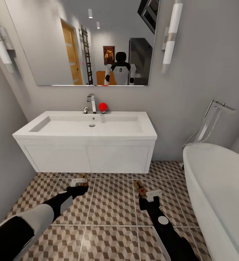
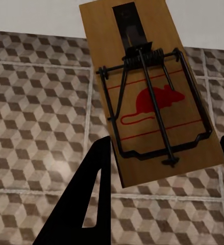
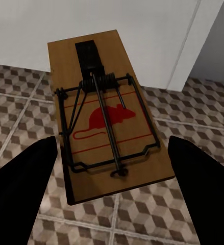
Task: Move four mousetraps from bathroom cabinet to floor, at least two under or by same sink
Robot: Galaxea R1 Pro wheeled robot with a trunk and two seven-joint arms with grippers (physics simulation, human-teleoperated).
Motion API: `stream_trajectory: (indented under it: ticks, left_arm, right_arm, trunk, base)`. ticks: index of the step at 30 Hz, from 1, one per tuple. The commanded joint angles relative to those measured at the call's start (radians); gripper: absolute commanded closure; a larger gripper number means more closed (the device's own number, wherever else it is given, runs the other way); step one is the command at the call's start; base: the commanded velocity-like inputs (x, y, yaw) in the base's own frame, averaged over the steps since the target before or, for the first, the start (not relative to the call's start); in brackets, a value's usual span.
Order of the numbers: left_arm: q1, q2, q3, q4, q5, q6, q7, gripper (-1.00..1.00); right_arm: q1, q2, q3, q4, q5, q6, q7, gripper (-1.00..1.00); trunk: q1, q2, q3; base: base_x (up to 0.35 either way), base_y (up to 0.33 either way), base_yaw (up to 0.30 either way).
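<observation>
I face the white bathroom sink [image 1: 147, 127] on its wall-hung vanity [image 1: 115, 158]. Each hand holds one mousetrap above the cube-patterned bathroom floor [image 1: 112, 210], in front of the vanity. My left gripper [image 1: 79, 184] is shut on a mousetrap [image 1: 81, 178]. The left wrist view shows this wooden trap [image 2: 147, 97], with a red mouse print, between black fingers [image 2: 94, 199]. My right gripper [image 1: 147, 195] is shut on another mousetrap [image 1: 138, 187]. In the right wrist view that trap [image 3: 106, 117] sits between both fingers [image 3: 25, 189]. The cabinet is in view.
A white oval bathtub [image 1: 221, 188] fills the right side, with a chrome floor tap [image 1: 210, 123] behind it. A grey wall [image 1: 3, 163] closes the left. A mirror [image 1: 61, 40] hangs above the sink, and a red ball [image 1: 102, 106] sits by the chrome tap [image 1: 92, 101].
</observation>
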Motion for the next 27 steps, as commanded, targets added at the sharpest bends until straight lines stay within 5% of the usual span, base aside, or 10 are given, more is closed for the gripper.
stream_trajectory:
  ticks: [1,17,27]
  left_arm:
    - [0.001,-0.001,-0.008,0.001,0.009,-0.005,-0.004,1.0]
    - [0.003,-0.005,-0.008,-0.003,0.009,-0.01,-0.005,1.0]
    - [0.003,-0.005,-0.008,-0.002,0.009,-0.01,-0.005,1.0]
  right_arm:
    - [0.0,0.0,0.003,-0.001,0.003,0.001,-0.008,1.0]
    - [0.0,-0.002,0.004,-0.003,0.002,-0.118,-0.008,1.0]
    - [0.0,0.0,0.002,-0.039,0.003,-0.061,-0.016,1.0]
  trunk:
    - [0.0,0.0,-0.001]
    - [0.0,0.0,-0.001]
    - [0.0,0.0,-0.001]
  base:
    - [0.0,0.0,0.0]
    - [0.0,0.0,0.0]
    - [0.0,0.0,0.0]
